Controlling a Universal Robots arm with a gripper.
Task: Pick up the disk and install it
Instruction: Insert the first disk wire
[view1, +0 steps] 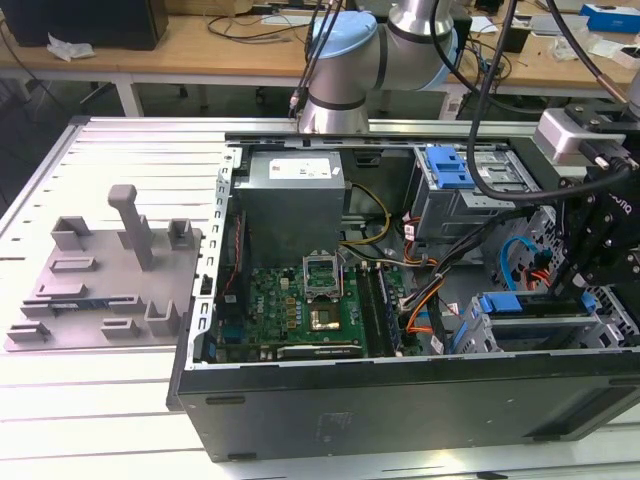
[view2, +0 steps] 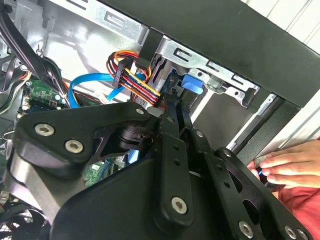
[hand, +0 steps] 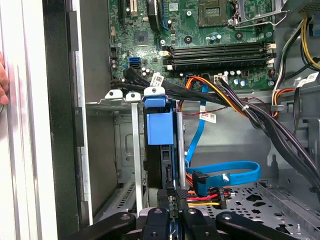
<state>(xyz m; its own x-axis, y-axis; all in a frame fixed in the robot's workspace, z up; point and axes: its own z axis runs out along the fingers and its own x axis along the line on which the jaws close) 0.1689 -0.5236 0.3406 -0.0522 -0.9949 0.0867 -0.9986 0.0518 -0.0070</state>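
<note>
The disk (hand: 159, 167) stands on edge in a slot of the grey metal drive bay (hand: 112, 102), at the case's front corner. I see it edge-on as a dark slab with a blue plastic piece (hand: 159, 127) at its far end. My gripper (hand: 175, 200) reaches down into that bay, its black fingers (hand: 167, 197) close together on the disk's near end. In the second wrist view the gripper (view2: 177, 107) points at a blue piece (view2: 192, 82) in the bay. In the exterior view the gripper (view1: 585, 285) hangs over the bay (view1: 480, 335) at the right.
The open computer case (view1: 400, 400) lies on the slatted table, with the motherboard (view1: 300, 305) and a grey box (view1: 295, 195) inside. Blue and orange cables (hand: 225, 172) run beside the bay. A person's hand (view2: 285, 167) rests at the case edge. A grey fixture (view1: 110, 280) sits at the exterior view's left.
</note>
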